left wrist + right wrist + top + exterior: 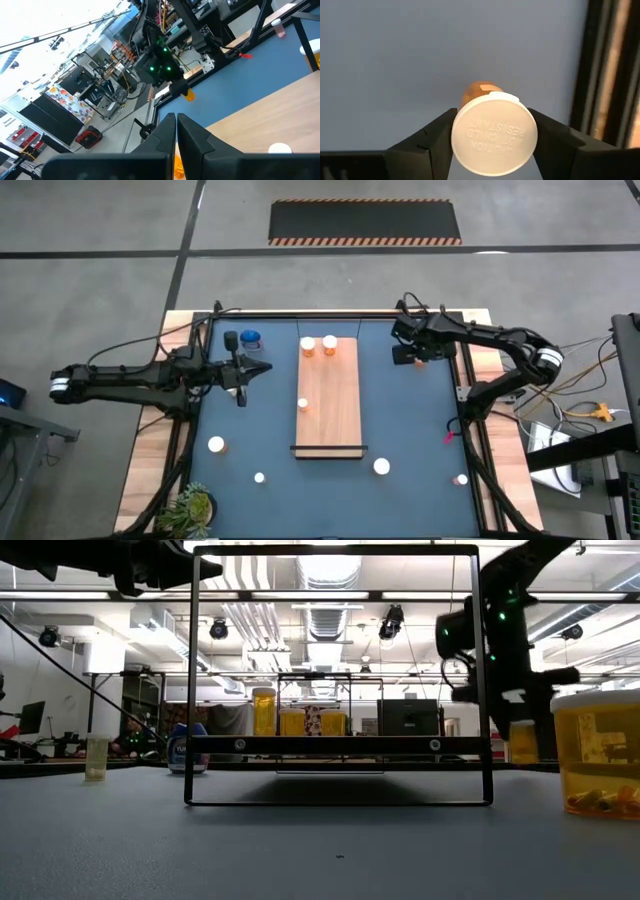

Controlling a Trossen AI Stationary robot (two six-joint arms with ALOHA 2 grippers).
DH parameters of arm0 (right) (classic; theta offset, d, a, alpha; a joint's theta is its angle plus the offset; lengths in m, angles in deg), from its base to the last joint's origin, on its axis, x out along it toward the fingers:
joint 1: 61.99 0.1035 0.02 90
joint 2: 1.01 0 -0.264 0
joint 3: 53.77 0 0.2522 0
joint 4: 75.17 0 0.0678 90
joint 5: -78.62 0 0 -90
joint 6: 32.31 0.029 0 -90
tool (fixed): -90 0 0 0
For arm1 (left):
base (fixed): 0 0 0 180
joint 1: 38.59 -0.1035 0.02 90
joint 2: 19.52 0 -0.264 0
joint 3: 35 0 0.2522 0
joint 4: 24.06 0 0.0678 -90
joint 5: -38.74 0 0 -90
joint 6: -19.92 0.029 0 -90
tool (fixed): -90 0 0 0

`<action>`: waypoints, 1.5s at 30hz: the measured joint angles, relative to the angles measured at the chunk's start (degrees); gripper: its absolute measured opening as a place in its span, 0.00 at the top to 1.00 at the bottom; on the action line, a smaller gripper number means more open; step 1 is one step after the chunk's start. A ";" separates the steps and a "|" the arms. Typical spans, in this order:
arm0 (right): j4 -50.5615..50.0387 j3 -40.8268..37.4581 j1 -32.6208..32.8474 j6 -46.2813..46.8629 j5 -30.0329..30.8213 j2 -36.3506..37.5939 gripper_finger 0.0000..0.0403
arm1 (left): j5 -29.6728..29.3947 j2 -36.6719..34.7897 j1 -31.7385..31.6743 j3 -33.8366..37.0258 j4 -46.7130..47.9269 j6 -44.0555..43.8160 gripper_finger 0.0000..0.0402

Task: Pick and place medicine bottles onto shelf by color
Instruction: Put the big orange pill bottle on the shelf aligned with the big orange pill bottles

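Observation:
My right gripper (414,352) is at the far right of the blue mat, shut on an orange bottle with a white cap (494,132). My left gripper (176,131) is shut and empty, held high left of the shelf (328,395), near the blue bottle (250,338), which stands on the mat. The shelf is a long wooden board raised above the mat's middle on a black metal frame. Three orange bottles stand on it: two at its far end (308,346) (329,343) and one near its left edge (303,405). Several white-capped bottles stand on the near mat (216,445) (381,467). My right gripper pinches the bottle's white cap by its rim (457,131), one finger on each side. The fingers come from above. The orange body (476,91) points away from the gripper toward the mat; I cannot tell whether its bottom touches the mat.
A black frame (462,395) runs around the mat. A green plant (190,508) sits at the near left corner. Smaller capped bottles stand at the near edge (259,477) (461,479). In the low view a large orange bottle (600,755) stands close at the right.

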 joint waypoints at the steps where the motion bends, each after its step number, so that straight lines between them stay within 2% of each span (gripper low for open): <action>1: 0.04 1.22 0.41 -0.40 -0.15 0.09 0.46 | 0.00 -0.02 0.00 0.00 0.04 0.00 1.00; 11: 3.61 17.93 7.99 -6.91 -1.66 -4.30 0.51 | 0.02 0.28 0.00 0.00 -0.23 0.15 1.00; 18: 3.32 30.52 12.72 -13.90 -3.27 -14.48 0.49 | 0.02 0.28 0.02 0.00 -0.25 0.17 1.00; 23: 2.35 38.90 13.73 -19.42 -4.48 -22.74 0.49 | 0.02 0.28 0.01 0.00 -0.16 0.20 1.00; 28: -3.98 46.28 13.69 -21.49 -3.61 -29.67 0.49 | 0.02 0.28 0.00 0.00 0.04 0.22 1.00; 38: -7.11 52.37 13.49 -23.68 -1.18 -35.95 0.49 | 0.02 0.28 0.00 0.11 0.09 0.22 1.00; 45: -7.06 51.80 12.47 -24.00 -1.09 -36.39 0.49 | 0.02 0.28 0.00 0.11 0.07 0.20 1.00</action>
